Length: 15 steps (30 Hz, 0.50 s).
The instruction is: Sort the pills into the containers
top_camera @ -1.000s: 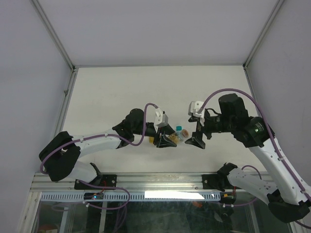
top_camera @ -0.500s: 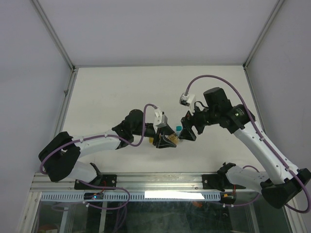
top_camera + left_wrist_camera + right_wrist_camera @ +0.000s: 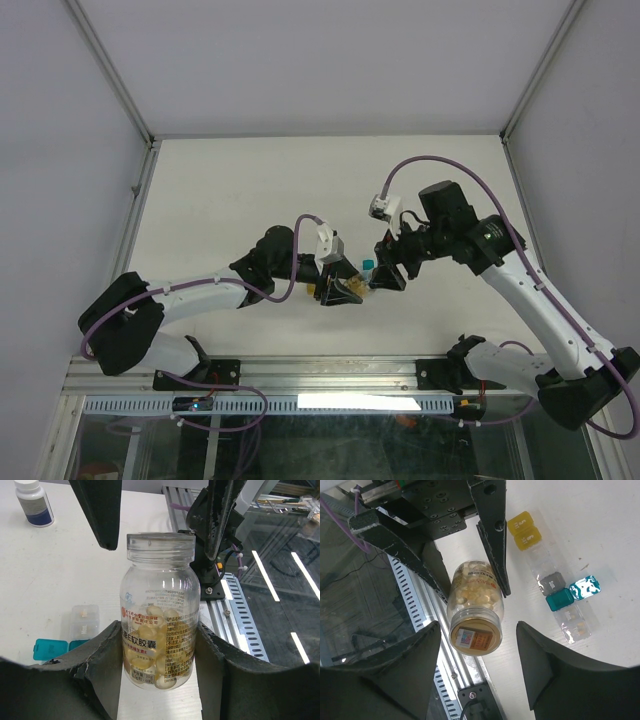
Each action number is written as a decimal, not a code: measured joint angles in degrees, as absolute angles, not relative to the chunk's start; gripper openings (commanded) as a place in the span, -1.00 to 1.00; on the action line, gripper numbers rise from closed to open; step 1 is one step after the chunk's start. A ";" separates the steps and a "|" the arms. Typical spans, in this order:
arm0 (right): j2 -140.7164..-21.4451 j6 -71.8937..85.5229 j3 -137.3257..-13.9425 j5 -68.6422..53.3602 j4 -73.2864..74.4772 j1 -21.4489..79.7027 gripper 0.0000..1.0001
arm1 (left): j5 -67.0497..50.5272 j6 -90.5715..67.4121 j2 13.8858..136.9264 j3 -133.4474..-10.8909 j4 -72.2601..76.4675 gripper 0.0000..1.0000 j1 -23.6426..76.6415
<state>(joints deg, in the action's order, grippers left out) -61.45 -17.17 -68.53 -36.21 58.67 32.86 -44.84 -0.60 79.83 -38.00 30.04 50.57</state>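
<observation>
The left gripper (image 3: 343, 288) reaches in from the left over the white counter (image 3: 250, 190), its fingers (image 3: 107, 655) clenched on the lower body of a clear bottle (image 3: 160, 625) of yellow capsules. They hold it clear of the surface with its lidded end pointing at the right arm. The containers lie on the counter in a short row just beside the held bottle, none of them touched by any finger. The yellow containers (image 3: 525, 530) are at the left end of the row, by the left fingers. Next come a grey one (image 3: 552, 584), a teal one (image 3: 560, 600) with its lid swung open, and clear ones (image 3: 575, 622) at the right end. At the right, the right gripper (image 3: 388, 277) faces the bottle's lid. Its fingers (image 3: 410, 655) are spread apart on either side of the lid, with a gap showing on each side. In the left wrist view a white bottle (image 3: 34, 502) stands well apart.
</observation>
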 measured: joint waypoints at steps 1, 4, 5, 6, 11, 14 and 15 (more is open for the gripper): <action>-61.45 -17.23 -68.53 -36.36 58.76 32.86 0.27 | -44.80 -0.60 79.81 -37.98 30.06 -1.00 50.57; -61.47 -17.45 -68.53 -36.62 59.13 32.86 0.28 | -44.66 -0.60 79.79 -37.98 30.04 -1.00 50.57; -61.47 -17.47 -68.53 -36.75 59.22 32.86 0.28 | -44.58 -0.60 79.79 -37.98 30.04 -1.00 50.57; -61.52 -17.47 -68.53 -36.82 59.27 32.86 0.28 | -44.53 -0.60 79.79 -37.98 30.04 -1.00 50.57; -62.13 -17.56 -68.49 -36.93 59.44 32.86 0.21 | -44.14 -0.60 79.79 -37.98 30.04 -1.00 50.57; -62.43 -17.69 -68.42 -36.95 59.48 32.88 0.14 | -43.83 -0.60 79.79 -37.98 30.06 -1.00 50.57; -62.46 -17.69 -68.40 -36.95 59.53 32.88 0.11 | -43.81 -0.60 79.79 -37.98 30.06 -1.00 50.57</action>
<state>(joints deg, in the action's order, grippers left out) -62.46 -17.69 -68.40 -36.95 59.53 32.88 -43.81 -0.60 79.79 -37.98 30.06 50.57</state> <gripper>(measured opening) 0.594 0.506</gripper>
